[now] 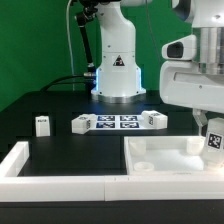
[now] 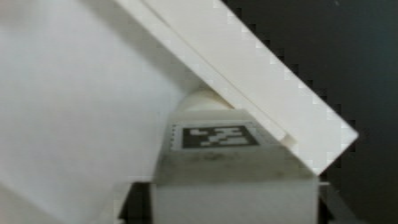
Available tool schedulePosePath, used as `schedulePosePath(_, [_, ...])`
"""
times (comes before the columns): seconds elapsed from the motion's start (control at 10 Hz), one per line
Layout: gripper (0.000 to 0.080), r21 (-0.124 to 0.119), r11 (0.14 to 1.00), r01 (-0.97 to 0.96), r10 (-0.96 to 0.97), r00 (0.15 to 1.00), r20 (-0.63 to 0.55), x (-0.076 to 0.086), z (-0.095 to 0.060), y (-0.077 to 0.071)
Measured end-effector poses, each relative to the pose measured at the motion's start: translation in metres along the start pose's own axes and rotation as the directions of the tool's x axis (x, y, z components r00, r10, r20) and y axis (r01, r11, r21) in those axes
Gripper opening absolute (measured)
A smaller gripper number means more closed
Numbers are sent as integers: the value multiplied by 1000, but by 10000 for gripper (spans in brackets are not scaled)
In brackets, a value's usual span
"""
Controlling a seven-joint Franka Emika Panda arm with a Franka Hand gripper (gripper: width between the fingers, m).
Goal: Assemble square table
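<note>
1. Exterior view: the robot's two-finger gripper hangs low over the edge of the white plastic square tray-like tabletop with raised rim. The tabletop lies flat at the exterior view's right, near the long white wall bar. The jaws are clamped on a white tagged leg, not on the rim.
2. If the hold is only at one end, I judge that the leg may swing or slip when it is moved.
3. A wide sweep may knock the short white tagged leg just beside the marker board.
4. Wrist view: the raised rim runs slantwise, with a black-and-white tag close beside it. The jaws do not show clearly here. A skewed bite could tilt the leg.
</note>
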State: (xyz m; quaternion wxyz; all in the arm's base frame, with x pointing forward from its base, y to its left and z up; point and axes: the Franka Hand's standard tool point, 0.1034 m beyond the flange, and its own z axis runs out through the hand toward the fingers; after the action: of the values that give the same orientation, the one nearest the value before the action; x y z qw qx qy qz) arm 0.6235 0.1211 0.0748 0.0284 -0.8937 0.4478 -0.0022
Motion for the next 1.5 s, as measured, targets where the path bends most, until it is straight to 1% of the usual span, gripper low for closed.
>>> schedulePosePath(0.1, [290, 13, 990, -142, 142, 990, 15, 1, 0, 0])
schedulePosePath(0.2, [290, 60, 950, -305, 304, 952, 26, 5, 1, -3])
schedulePosePath(0.3, [290, 84, 892, -444, 442, 896, 46, 6, 1, -1])
schedulePosePath(0.5, [290, 81, 839, -538, 535, 843, 63, 6, 2, -1])
schedulePosePath(0.6, [318, 80, 832, -549, 546, 836, 63, 6, 2, -1])
schedulePosePath(0.7, [318, 58, 876, -480, 477, 877, 47, 4, 2, 1])
schedulePosePath(0.8, [488, -4, 946, -324, 324, 946, 9, 0, 1, 4])
schedulePosePath(0.9, [602, -19, 975, -223, 223, 975, -8, 1, -1, 3])
schedulePosePath(1.0, [602, -29, 993, -112, 111, 994, -19, 0, 0, 3])
schedulePosePath(1.1, [635, -30, 998, -48, 47, 999, -18, 1, 0, 3])
schedulePosePath(1.2, [645, -31, 999, 26, -27, 1000, -16, 2, 0, 4])
schedulePosePath(1.4, [649, -33, 985, 166, -167, 986, -12, 2, 0, 4])
schedulePosePath(1.5, [649, -30, 978, 208, -208, 978, -13, 2, -1, 3])
